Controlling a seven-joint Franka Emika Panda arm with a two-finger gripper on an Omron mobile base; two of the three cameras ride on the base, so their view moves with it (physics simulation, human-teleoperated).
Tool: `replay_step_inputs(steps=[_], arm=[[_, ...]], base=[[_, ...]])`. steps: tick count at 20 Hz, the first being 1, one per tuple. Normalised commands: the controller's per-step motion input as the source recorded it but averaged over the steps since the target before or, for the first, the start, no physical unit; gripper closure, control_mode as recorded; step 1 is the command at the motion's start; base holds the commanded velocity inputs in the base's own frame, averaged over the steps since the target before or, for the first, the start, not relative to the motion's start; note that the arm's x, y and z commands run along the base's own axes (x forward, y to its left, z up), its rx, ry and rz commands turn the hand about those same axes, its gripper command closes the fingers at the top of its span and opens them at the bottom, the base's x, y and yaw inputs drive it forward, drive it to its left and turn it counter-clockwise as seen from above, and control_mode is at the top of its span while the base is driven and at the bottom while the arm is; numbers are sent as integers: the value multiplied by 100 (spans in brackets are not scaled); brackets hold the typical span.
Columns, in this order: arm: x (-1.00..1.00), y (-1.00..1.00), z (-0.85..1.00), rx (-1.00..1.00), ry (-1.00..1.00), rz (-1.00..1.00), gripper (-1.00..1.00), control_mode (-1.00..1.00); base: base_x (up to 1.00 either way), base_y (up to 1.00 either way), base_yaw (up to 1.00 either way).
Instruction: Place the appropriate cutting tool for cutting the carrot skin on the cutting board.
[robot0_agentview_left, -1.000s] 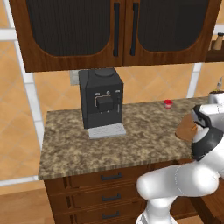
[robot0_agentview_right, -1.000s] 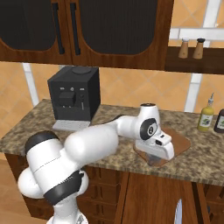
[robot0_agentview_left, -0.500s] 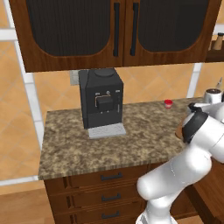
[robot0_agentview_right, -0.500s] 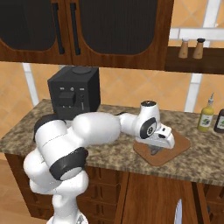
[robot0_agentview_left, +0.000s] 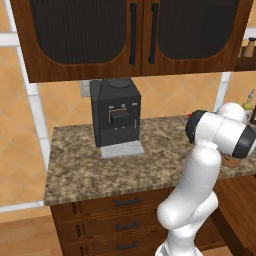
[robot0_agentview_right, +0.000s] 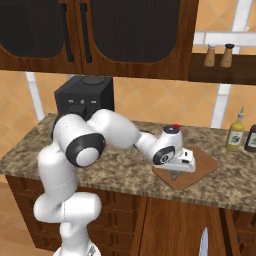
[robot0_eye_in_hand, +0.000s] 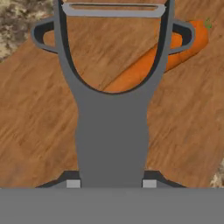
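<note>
Hand (robot0_agentview_right: 175, 174), moved slightly left since a second ago, grasps grey Y-shaped peeler (robot0_eye_in_hand: 112, 113) above flat brown wooden cutting board (robot0_agentview_right: 202, 167); slim orange carrot (robot0_eye_in_hand: 162, 59) lies there. Release seems next.

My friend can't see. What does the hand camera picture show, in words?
A grey Y-shaped peeler, held in the gripper, points out over a brown wooden cutting board. An orange carrot lies on the board behind the peeler's forked head, and speckled countertop shows at a corner.
</note>
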Motion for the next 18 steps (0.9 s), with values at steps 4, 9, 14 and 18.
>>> replay_step_inputs(steps=[4, 9, 14, 18], arm=[[31, -2, -51, 6, 0, 14, -100, -100], [-16, -1, 13, 2, 0, 7, -100, -100], [-56, 23, 93, 0, 0, 4, -100, -100], [-49, 53, 86, -3, 1, 3, -100, -100]], base=[[0, 0, 0], [0, 0, 0], [0, 0, 0], [0, 0, 0]])
